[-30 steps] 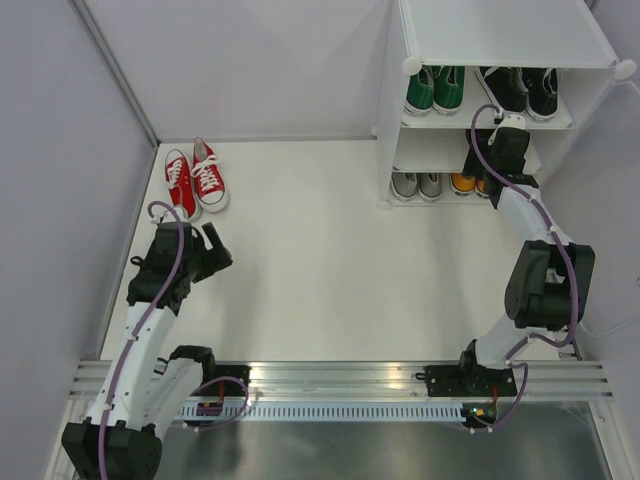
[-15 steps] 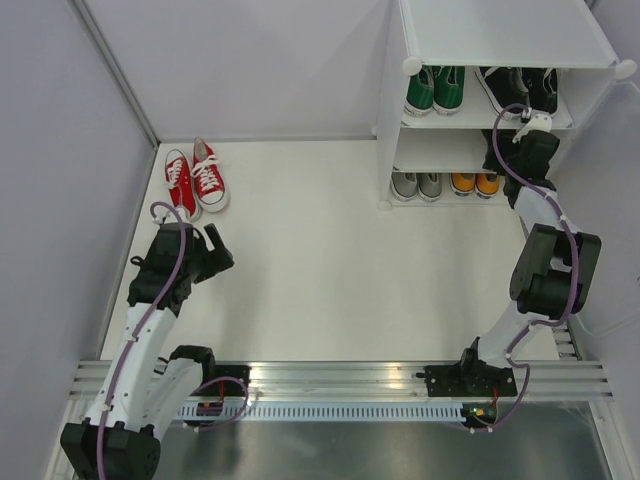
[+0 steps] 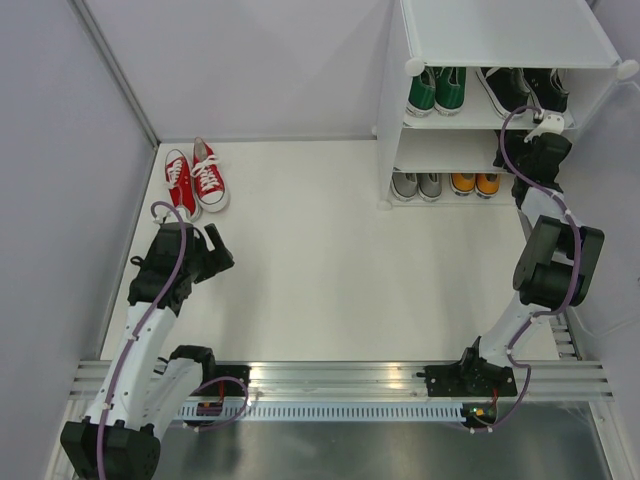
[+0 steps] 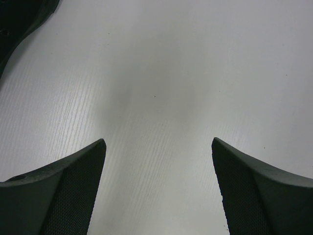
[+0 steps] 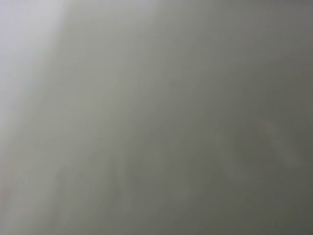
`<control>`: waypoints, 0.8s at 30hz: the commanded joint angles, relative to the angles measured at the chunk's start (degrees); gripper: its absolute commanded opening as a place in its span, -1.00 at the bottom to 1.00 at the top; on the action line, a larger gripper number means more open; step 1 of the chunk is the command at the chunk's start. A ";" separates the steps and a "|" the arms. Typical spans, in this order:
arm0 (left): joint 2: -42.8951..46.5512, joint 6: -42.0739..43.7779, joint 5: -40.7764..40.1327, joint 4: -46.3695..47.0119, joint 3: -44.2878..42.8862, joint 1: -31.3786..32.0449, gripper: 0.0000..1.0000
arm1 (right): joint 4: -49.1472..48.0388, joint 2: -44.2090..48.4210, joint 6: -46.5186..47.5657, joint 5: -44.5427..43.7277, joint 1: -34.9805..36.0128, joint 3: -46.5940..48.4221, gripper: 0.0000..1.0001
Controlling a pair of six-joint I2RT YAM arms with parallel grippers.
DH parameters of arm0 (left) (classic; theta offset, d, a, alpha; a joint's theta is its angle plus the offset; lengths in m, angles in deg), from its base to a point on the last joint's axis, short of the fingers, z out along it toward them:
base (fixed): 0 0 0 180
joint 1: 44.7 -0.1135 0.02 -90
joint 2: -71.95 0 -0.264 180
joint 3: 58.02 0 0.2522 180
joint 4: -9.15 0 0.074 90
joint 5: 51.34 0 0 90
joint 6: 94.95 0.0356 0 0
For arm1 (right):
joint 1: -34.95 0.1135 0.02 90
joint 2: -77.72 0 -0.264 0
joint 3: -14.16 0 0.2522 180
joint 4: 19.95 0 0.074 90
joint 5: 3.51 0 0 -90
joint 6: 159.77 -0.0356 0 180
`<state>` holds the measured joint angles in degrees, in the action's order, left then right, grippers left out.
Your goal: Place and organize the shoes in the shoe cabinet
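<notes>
A pair of red shoes (image 3: pixel 195 180) lies on the white floor at the far left, by the wall. The shoe cabinet (image 3: pixel 505 35) stands at the far right. Its upper shelf holds green shoes (image 3: pixel 435 90) and black shoes (image 3: pixel 520 88); its lower shelf holds grey shoes (image 3: pixel 416 184) and orange shoes (image 3: pixel 474 183). My left gripper (image 3: pixel 218 252) hangs a little nearer than the red pair, open (image 4: pixel 159 142) over bare floor with nothing between its fingers. My right gripper (image 3: pixel 546 128) is at the cabinet's right end, by the black shoes. Its wrist view is a grey blur showing no fingers.
Lilac walls close in the left side and the back. The cabinet's front left post (image 3: pixel 386 150) stands on the floor. A metal rail (image 3: pixel 340 385) with the arm bases runs along the near edge.
My right arm has swung right, from in front of the orange shoes to the cabinet's right end, uncovering them. The left arm has not moved.
</notes>
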<state>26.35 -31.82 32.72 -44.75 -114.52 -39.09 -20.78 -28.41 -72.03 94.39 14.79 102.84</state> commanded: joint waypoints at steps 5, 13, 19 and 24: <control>-0.01 2.09 -1.01 1.73 0.11 0.19 0.82 | -5.18 4.16 -3.27 -1.57 -1.63 -3.98 0.65; 0.87 2.00 -0.66 1.73 0.20 0.28 0.82 | -6.94 9.09 -7.49 -1.84 -1.55 -9.26 0.72; 1.57 2.00 -0.66 1.82 0.38 0.55 0.82 | -7.30 9.10 -7.76 -1.66 -1.37 -10.49 0.24; 1.57 2.09 -0.92 1.82 0.38 0.63 0.82 | -7.21 7.17 -7.84 -1.75 -1.19 -8.65 -0.17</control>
<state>27.40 -31.82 32.72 -44.75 -114.50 -38.70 -25.21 -20.69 -79.59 92.89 13.68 92.74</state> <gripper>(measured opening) 0.911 0.444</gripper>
